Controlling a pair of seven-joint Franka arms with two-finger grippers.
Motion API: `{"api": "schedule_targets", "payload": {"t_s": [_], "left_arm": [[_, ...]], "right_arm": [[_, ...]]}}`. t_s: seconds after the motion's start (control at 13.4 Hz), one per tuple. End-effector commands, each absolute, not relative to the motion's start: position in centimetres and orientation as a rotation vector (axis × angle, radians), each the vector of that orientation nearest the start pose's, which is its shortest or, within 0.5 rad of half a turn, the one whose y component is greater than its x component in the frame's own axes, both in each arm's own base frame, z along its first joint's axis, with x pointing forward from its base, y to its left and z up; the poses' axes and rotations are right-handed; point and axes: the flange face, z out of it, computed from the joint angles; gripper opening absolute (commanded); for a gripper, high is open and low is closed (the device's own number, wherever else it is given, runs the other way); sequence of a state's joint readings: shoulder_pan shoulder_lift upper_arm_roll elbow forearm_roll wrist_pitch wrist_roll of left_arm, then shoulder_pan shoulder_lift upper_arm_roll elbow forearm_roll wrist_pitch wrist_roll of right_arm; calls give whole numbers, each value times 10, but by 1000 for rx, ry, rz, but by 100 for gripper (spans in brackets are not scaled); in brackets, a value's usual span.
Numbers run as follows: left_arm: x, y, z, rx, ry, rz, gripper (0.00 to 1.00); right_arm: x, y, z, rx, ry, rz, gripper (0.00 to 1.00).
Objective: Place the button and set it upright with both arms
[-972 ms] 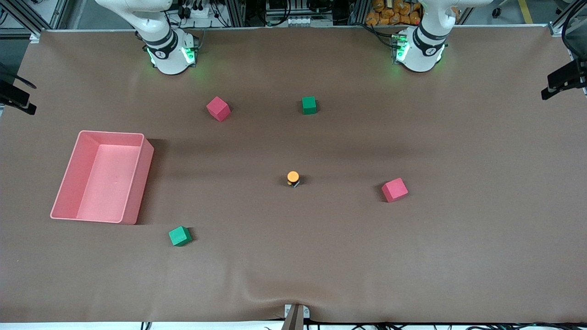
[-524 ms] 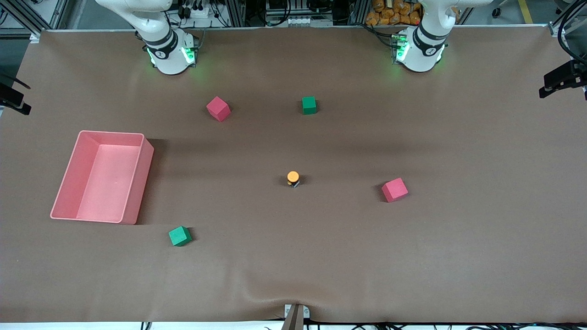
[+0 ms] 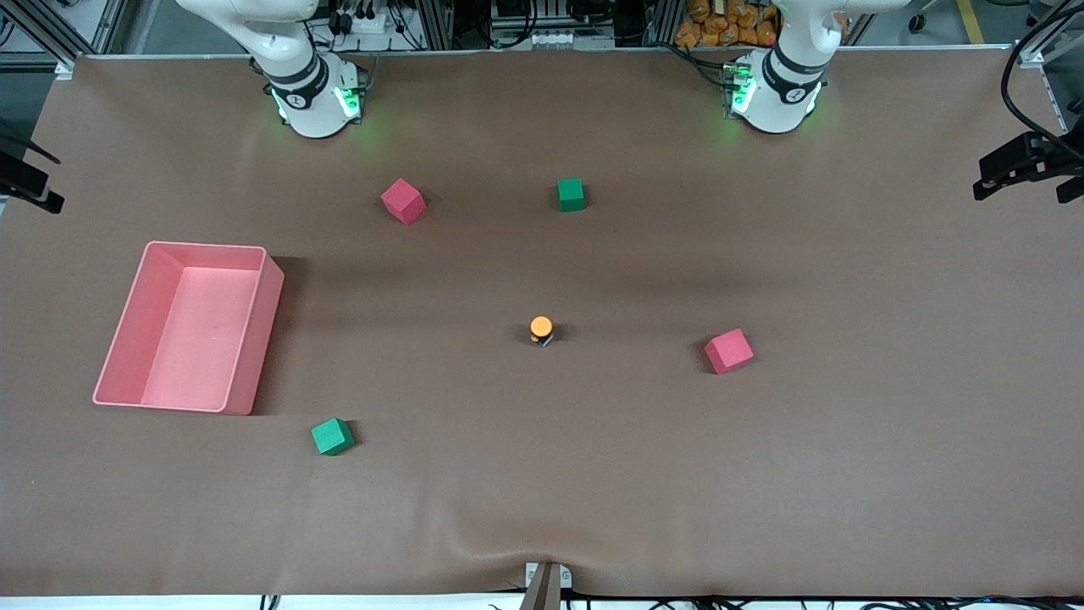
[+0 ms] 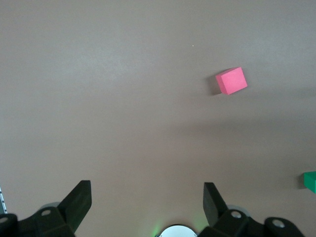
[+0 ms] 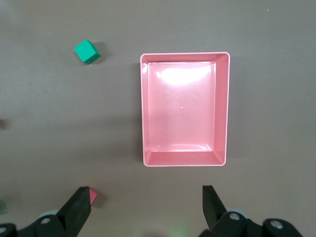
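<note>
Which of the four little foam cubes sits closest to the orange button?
The green cube toward the arms' bases, beside the button. The other green cube and both red cubes lie farther off.

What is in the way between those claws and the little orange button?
Nothing visible. The button stands alone mid-table, the cubes well aside. The left gripper and right gripper hang open, high above the table's ends.

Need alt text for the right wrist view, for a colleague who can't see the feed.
The right gripper hangs open high over an empty pink bin on the brown table. A green cube sits beside the bin, and a red cube peeks out by one fingertip. The button is not in this view.
</note>
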State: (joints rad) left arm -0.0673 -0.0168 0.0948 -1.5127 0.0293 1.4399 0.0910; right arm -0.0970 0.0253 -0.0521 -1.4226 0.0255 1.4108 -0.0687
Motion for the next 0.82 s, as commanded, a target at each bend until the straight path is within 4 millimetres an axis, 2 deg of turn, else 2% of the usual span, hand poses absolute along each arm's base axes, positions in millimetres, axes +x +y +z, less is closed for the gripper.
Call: {"api": "schedule_targets", "payload": {"t_s": [0.0,0.3,0.75], "left_arm": [[533,21,651,-3098,62,72,100],[532,16,650,-3102,-134,80,100],[535,15,648,-3105,-127,87,100]], "right_arm": [[538,-78,670,-3091,137,37,100],[538,-72,670,-3092,120,35,100],[538,-75,670,-3091,127,35,100]]}}
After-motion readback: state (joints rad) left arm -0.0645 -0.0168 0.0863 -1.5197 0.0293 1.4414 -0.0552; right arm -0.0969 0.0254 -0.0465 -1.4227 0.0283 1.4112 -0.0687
